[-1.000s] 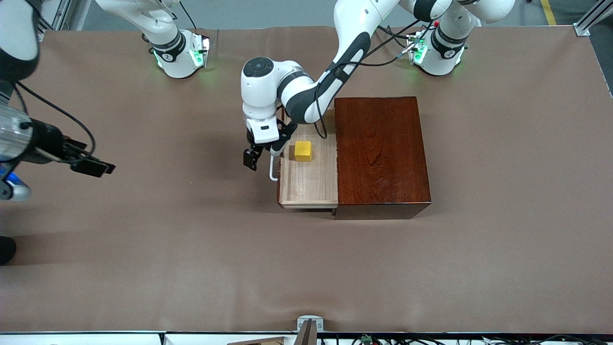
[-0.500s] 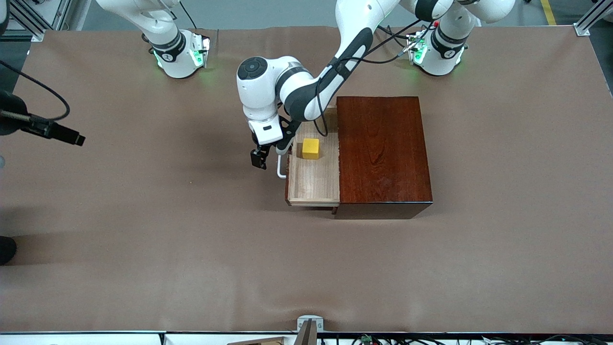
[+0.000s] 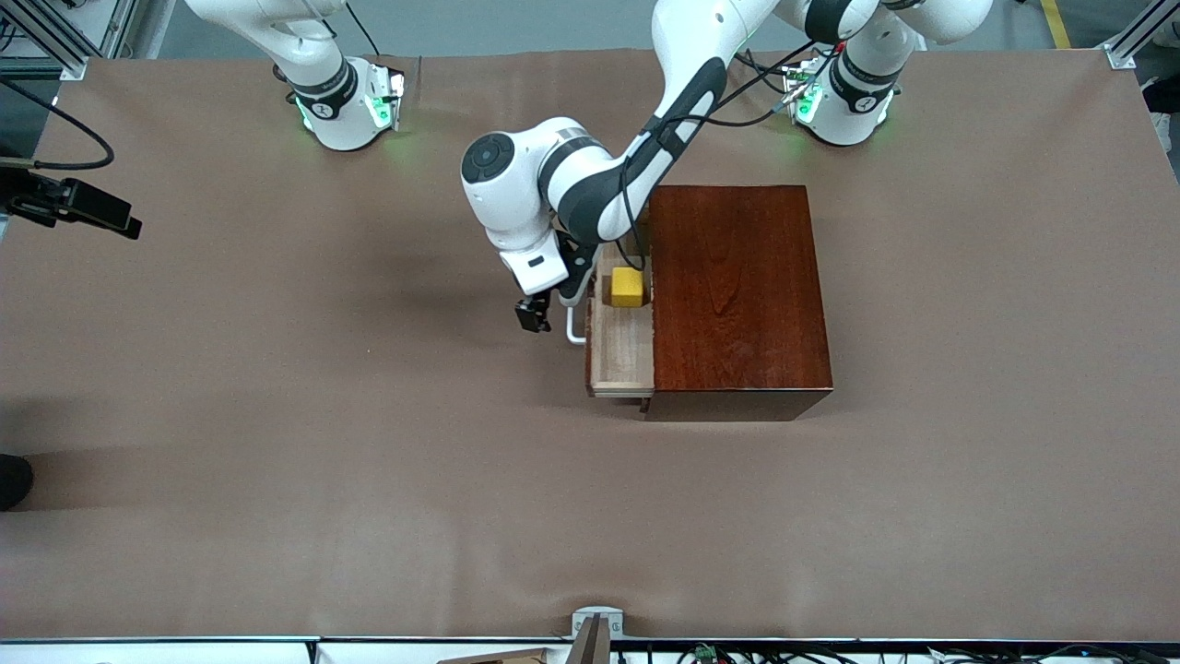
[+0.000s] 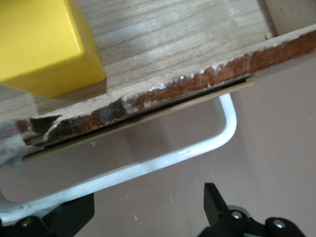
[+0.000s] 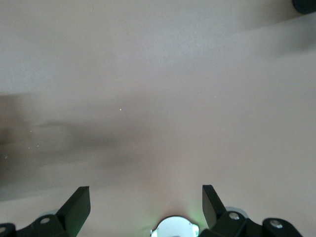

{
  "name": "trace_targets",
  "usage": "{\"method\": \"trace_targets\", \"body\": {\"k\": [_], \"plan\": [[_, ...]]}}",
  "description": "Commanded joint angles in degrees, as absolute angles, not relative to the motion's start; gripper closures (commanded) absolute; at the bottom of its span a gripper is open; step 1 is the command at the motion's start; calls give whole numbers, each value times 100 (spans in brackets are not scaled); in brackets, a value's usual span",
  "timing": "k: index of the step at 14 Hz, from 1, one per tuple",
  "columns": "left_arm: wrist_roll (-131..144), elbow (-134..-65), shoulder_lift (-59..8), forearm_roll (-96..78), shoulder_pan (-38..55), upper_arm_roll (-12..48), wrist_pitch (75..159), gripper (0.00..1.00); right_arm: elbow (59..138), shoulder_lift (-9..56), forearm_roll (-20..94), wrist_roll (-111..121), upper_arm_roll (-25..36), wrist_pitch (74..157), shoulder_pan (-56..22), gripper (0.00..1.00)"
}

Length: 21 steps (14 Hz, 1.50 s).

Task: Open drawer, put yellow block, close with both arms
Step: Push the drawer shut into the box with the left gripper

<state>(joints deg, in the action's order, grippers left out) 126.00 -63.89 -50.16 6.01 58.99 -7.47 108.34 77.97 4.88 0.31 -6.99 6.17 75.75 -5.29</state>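
Inside the one pale-wood-lined drawer (image 3: 619, 355) sits a single small bright yellow cube, the yellow block (image 3: 628, 287), resting on the drawer floor close to the box's opening and toward the end of the drawer nearer the robots' bases. In the left wrist view the yellow block (image 4: 44, 44) stands on the grained wood, just beside the drawer's chipped, reddish-brown front edge (image 4: 163, 96). The drawer is only partly out of the glossy dark mahogany box (image 3: 737, 295), and one narrow strip of its lining shows. One white U-shaped bar handle (image 3: 573, 329) juts from the drawer front toward the right arm's end of the table; in the left wrist view the handle (image 4: 148, 165) curves across between the drawer front and the two black fingers.

The left gripper (image 3: 546, 312), one of two black two-finger grippers, hangs at the handle, its jaws spread apart on the outer side of the bar with nothing clamped; whether a finger touches the bar cannot be told. Its white and dark grey arm reaches in from the base at the left arm's end.

The right gripper (image 3: 88, 207) is up over the brown table covering (image 3: 277, 461) at the right arm's end, well apart from the box, waiting, its two fingers (image 5: 76, 205) spread wide and empty. Two round bases glow green, one per arm.
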Motion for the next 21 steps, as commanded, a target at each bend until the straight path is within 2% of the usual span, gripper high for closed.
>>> {"method": "trace_targets", "body": {"k": [1, 13, 17, 21], "plan": [[12384, -6908, -4729, 747, 5766, -809, 9810, 0, 9041, -332, -114, 110, 527, 8304, -265, 0], [12199, -6926, -4632, 738, 5502, -923, 9642, 0, 9026, -352, 17, 281, 510, 8191, -105, 0], [11534, -6864, -4588, 432, 5519, -817, 10422, 0, 9035, -352, 79, 272, 510, 8183, -97, 0], [10199, -6864, -4028, 316, 5476, -879, 10459, 0, 9026, -352, 79, 272, 510, 8183, -105, 0]]}}
